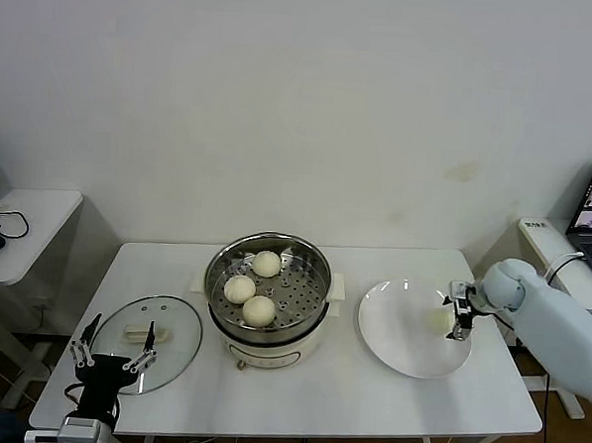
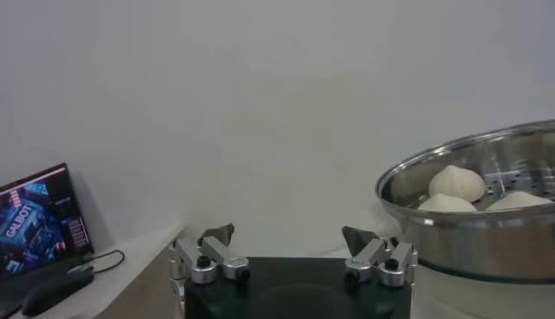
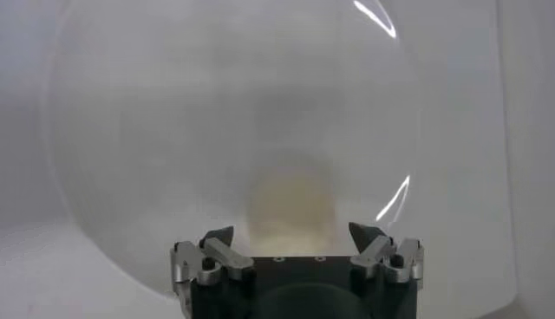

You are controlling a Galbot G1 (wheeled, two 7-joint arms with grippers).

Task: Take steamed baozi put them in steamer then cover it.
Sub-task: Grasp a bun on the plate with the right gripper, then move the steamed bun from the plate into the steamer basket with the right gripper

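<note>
Room: plain white wall behind, white table [image 1: 367,384] up front, side desk with a laptop [image 2: 39,217] off at 9 o'clock.
Steamer [image 1: 268,295]: dead centre of the table, shiny steel pot on a cream base, perforated tray visible inside, no lid on.
Baozi in the pot: three steamed baozi [image 1: 259,310] on the tray, one toward 12 o'clock, one toward 9, one toward 6, sitting close together.
Fourth bun [image 1: 441,317]: out on the white plate [image 1: 398,351], toward its 2 o'clock edge; looks blurry and pale in the right wrist view [image 3: 290,204].
Plate: at 3 o'clock from the steamer, just beside it, not touching.
Cover [image 1: 147,344]: flat on the table at 8 o'clock from the steamer, cream handle up.
Right gripper [image 1: 457,311]: down low over the plate, right at the lone bun, fingers [image 3: 218,238] spread wide either side of it, not clamped on it yet.
Left gripper [image 1: 113,350]: parked at the table's near left corner, over the cover's near edge, jaws wide apart, holding nothing; the steamer rim shows from its wrist cam.
</note>
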